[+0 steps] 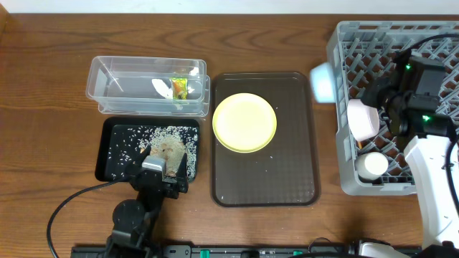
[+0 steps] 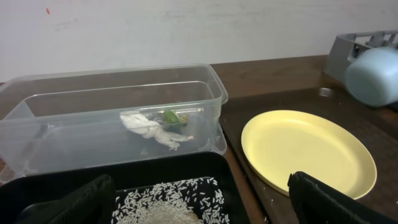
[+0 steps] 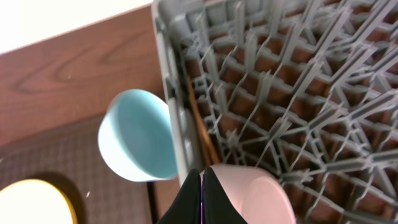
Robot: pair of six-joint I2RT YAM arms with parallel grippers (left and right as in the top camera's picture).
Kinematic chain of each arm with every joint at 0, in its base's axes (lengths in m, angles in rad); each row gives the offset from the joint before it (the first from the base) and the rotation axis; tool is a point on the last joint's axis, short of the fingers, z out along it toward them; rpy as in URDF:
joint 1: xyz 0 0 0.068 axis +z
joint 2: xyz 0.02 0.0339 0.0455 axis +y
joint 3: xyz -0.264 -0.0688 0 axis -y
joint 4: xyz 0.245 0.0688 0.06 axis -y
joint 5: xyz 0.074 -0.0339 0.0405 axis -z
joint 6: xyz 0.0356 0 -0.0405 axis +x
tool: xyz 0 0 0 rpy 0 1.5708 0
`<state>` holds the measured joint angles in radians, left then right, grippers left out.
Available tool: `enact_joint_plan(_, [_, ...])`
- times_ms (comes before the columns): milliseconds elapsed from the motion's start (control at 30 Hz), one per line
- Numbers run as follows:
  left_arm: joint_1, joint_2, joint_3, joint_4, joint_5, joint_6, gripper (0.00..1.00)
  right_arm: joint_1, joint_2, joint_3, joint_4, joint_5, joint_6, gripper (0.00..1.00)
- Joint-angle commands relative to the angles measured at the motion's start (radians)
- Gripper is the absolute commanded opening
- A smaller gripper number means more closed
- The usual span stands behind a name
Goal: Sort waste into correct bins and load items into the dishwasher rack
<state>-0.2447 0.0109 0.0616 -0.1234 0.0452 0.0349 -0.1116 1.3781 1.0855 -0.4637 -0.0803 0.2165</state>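
The grey dishwasher rack (image 1: 344, 107) stands at the right. My right gripper (image 3: 202, 193) is shut above the pink bowl (image 3: 255, 199), which stands on edge inside the rack's left wall (image 1: 362, 118). The white cup (image 1: 373, 166) sits in the rack's front corner. Chopsticks (image 3: 200, 127) lie along the rack wall. The light-blue bowl (image 1: 323, 80) leans against the rack from outside. The yellow plate (image 1: 244, 122) lies on the brown tray. My left gripper (image 2: 199, 208) is open and empty over the black tray (image 1: 115, 168), which holds rice (image 2: 171, 199) and a food lump (image 1: 171, 150).
The clear tub (image 1: 107, 82) behind the black tray holds the green-and-orange wrapper (image 1: 179, 88) and white paper scraps (image 2: 152, 127). The dark brown serving tray (image 1: 287, 172) lies mid-table between the bins and the rack. A cable runs at the front left.
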Motion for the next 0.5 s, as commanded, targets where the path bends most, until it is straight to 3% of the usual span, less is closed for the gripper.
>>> enact_joint_plan(0, [0.004,-0.007,-0.027,-0.009,-0.016,0.017,0.91,0.044,0.000,0.007,-0.009,-0.034,0.003,0.02])
enact_joint_plan(100, [0.004,-0.007,-0.027,-0.009,-0.016,0.017,0.91,0.109,0.000,0.007,-0.034,-0.080,-0.043,0.12])
enact_joint_plan(167, [0.004,-0.007,-0.027,-0.009,-0.016,0.017,0.91,0.170,0.000,0.007,-0.050,-0.085,-0.061,0.26])
enact_joint_plan(233, [0.004,-0.007,-0.027,-0.009,-0.016,0.017,0.91,0.219,0.004,0.006,-0.051,-0.085,-0.061,0.49])
enact_joint_plan(267, [0.004,-0.007,-0.027,-0.009,-0.016,0.017,0.91,0.241,0.008,0.006,-0.049,-0.085,-0.061,0.52])
enact_joint_plan(400, [0.004,-0.007,-0.027,-0.009,-0.016,0.017,0.91,0.299,0.047,0.006,-0.024,-0.077,-0.022,0.49])
enact_joint_plan(467, [0.004,-0.007,-0.027,-0.009,-0.016,0.017,0.91,0.311,0.081,0.006,-0.025,-0.031,0.087,0.42])
